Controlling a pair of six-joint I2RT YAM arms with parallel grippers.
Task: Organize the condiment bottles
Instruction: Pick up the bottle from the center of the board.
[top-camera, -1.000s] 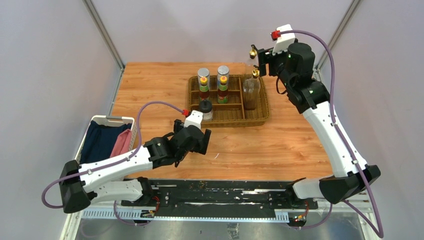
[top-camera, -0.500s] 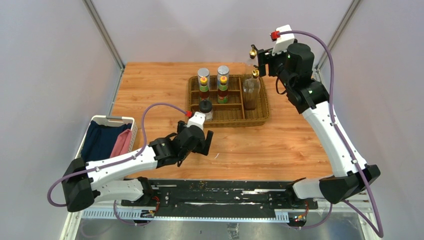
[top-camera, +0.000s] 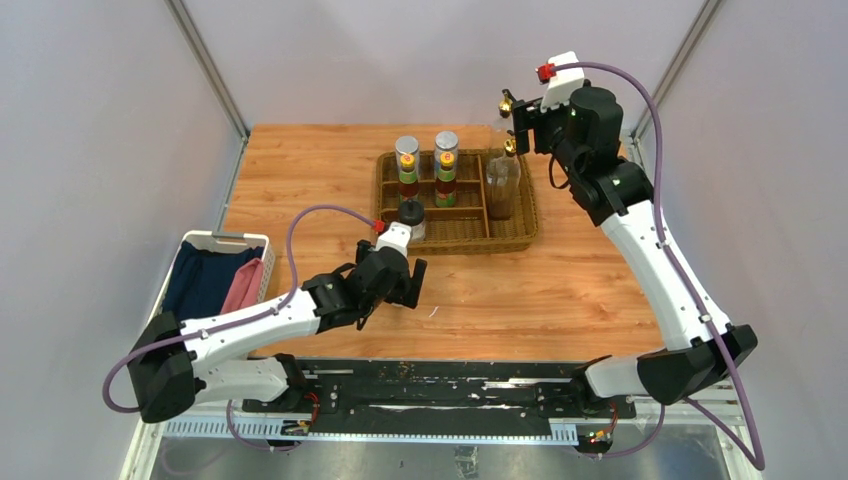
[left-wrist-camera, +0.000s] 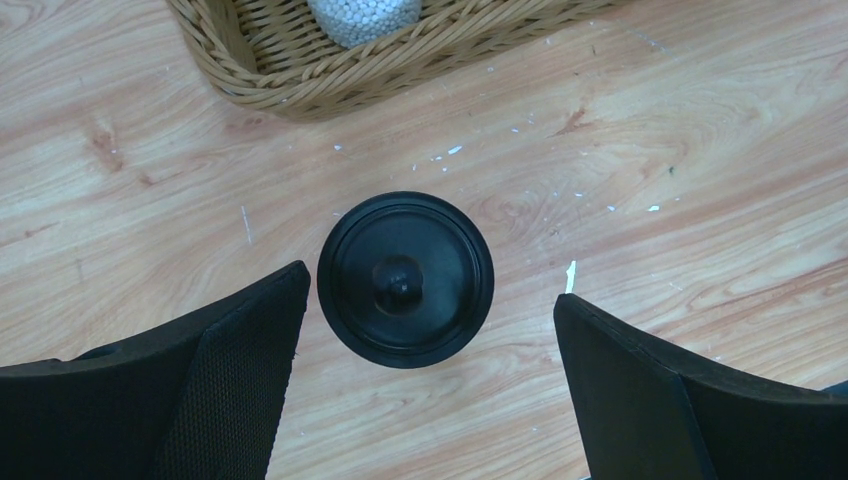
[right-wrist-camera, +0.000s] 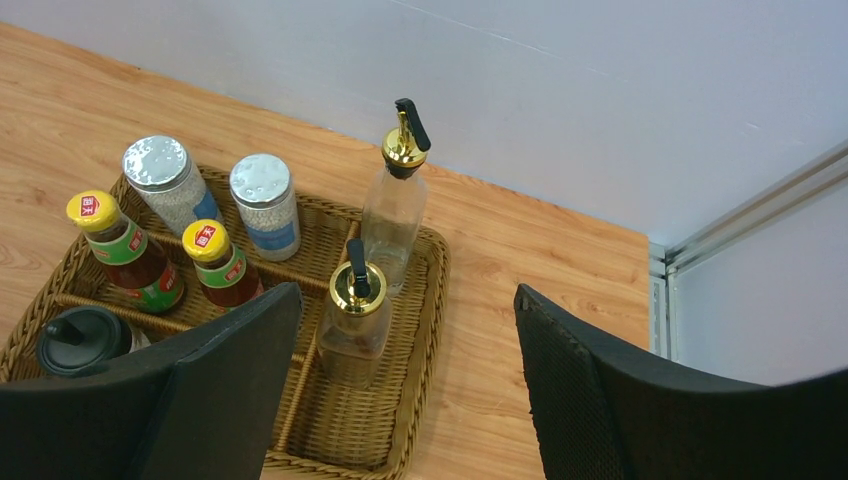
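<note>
Under the left wrist: left claw (left-wrist-camera: 430, 300) spread as wide as it goes, nothing in it, pointing slantwise down at the desk (left-wrist-camera: 700, 150). Black-lidded jar (left-wrist-camera: 405, 280) stands upright on the desk between the fingers (left-wrist-camera: 215, 390), touching neither. It sits off-centre: almost against one finger, clear gap to the other. From above only the round lid and its centre knob show; the body is hidden under the lid.

Handling, as a guess: rigid pale jar, probably filled like its twin, so some weight but not much. Smooth wall, likely slippery. Lid may only rest on top, so the knob is a poor place to take hold. Better to drop lower and pinch the body below the lid rim, after shifting sideways to centre the jar. Risk is a nudge from the closer finger tipping it.

Outward: wicker tray (left-wrist-camera: 330, 85) lies just far of the jar, not touching it. Its near-left compartment holds the second jar (right-wrist-camera: 80, 340). Sauce bottles (right-wrist-camera: 130, 255) stand far of that, shakers (right-wrist-camera: 165, 180) at the far edge, both cruets (right-wrist-camera: 395, 215) in the right compartment.

Right claw (right-wrist-camera: 405, 300) hangs high above the tray's right side, jaws well apart, holding nothing.
</note>
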